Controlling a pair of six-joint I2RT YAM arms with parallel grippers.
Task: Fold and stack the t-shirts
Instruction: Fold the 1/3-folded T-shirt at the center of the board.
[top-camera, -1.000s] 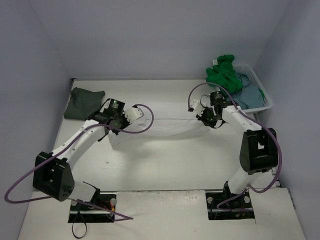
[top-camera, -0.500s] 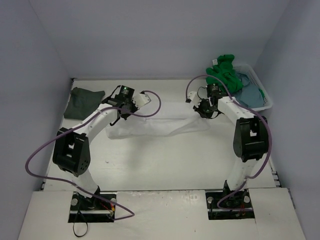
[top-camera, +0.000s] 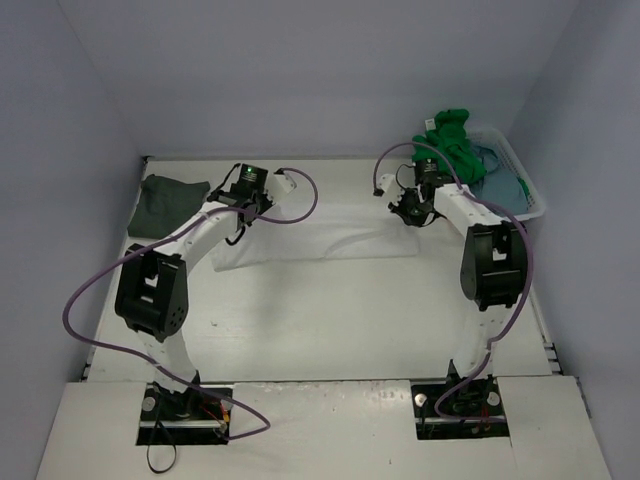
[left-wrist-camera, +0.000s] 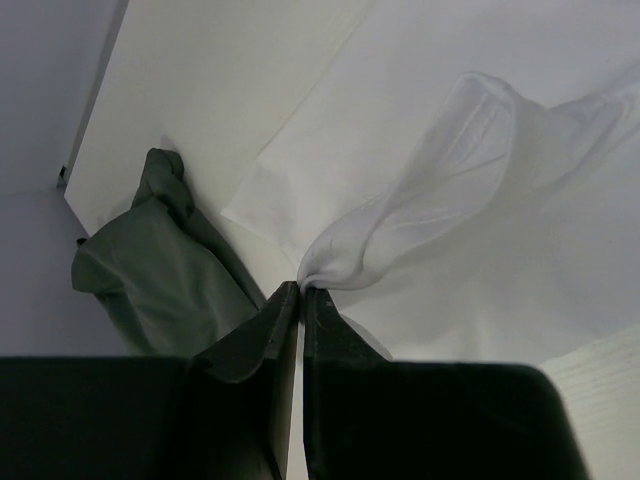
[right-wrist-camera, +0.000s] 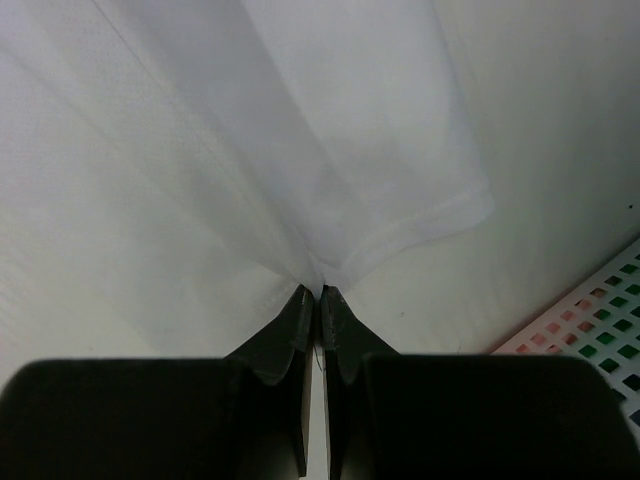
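Observation:
A white t-shirt (top-camera: 320, 232) lies spread across the far middle of the table. My left gripper (left-wrist-camera: 301, 290) is shut on a bunched fold of it (left-wrist-camera: 440, 190) at its left end. My right gripper (right-wrist-camera: 319, 291) is shut on its cloth (right-wrist-camera: 330, 150) at the right end, near a hemmed edge. In the top view the left gripper (top-camera: 243, 203) and the right gripper (top-camera: 412, 210) both sit over the shirt's far edge. A dark grey t-shirt (top-camera: 166, 205) lies folded at the far left, also in the left wrist view (left-wrist-camera: 160, 270). A bright green t-shirt (top-camera: 445, 145) and a blue-grey t-shirt (top-camera: 498, 190) fill the basket.
The white slotted basket (top-camera: 530, 190) stands at the far right against the wall; its wall (right-wrist-camera: 600, 310) shows in the right wrist view. Purple cables loop from both arms. Walls close in the table on three sides.
Both grippers have carried the white shirt's near edge away from the arm bases toward the back wall, folding the shirt over itself. Both arms have stretched out further.

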